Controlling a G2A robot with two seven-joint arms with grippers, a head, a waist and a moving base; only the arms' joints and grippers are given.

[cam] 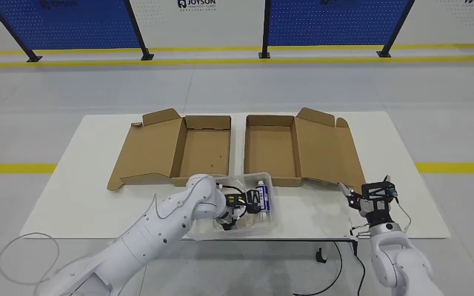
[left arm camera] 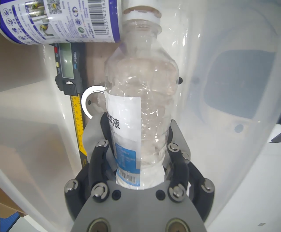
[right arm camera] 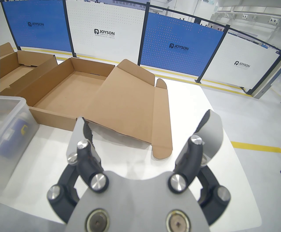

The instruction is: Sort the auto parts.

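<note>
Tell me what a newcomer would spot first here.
The left pincer, down in the clear bin at the front of the table, grips a bottle. Behind the bin lie two open cardboard boxes, side by side. The right pincer hangs open over the table's right front.

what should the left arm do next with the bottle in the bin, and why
Probably lift straight up: the left gripper is shut on the clear plastic bottle inside the translucent plastic bin, with a blue-and-white can and a black digital caliper close beside it.
</note>
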